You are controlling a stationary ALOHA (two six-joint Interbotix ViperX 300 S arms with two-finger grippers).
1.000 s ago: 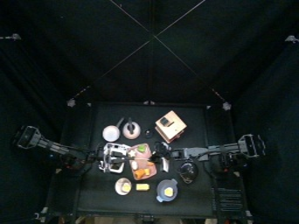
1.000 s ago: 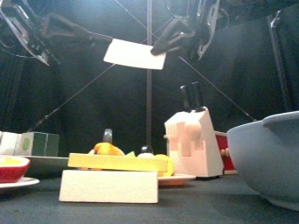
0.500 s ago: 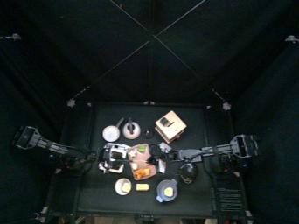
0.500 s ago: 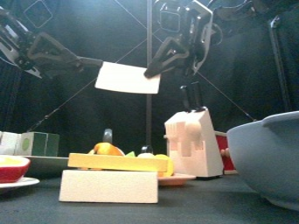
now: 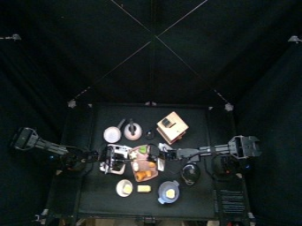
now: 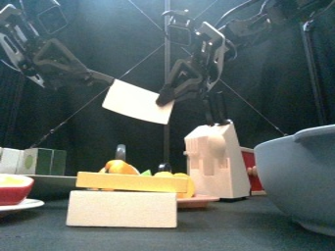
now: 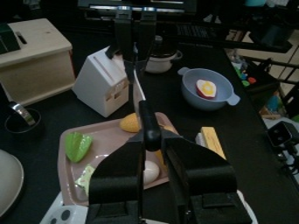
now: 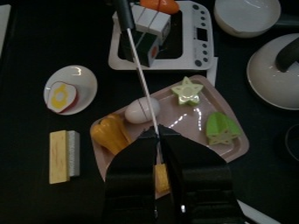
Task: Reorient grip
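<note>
A cleaver with a thin white flat blade [image 6: 136, 101] hangs tilted in the air above the table. My right gripper [image 6: 167, 96] is shut on its right edge. The right wrist view shows the blade [image 8: 145, 96] edge-on, rising from the closed jaws of the right gripper [image 8: 156, 162]. My left gripper [image 7: 149, 171] holds the cleaver's black handle between its jaws. The left arm [image 6: 46, 54] hangs at the upper left.
Below the cleaver lie a pink tray [image 8: 216, 118] of food pieces, a white knife block [image 6: 216, 157], a grey-blue bowl [image 6: 301, 176], a yellow stick [image 6: 131, 181] on a white block [image 6: 121, 208], a white kitchen appliance with buttons [image 8: 163, 39] and a wooden box [image 7: 35, 52].
The cleaver has come down with the right gripper and now tilts more steeply. The left arm has shifted lower too.
</note>
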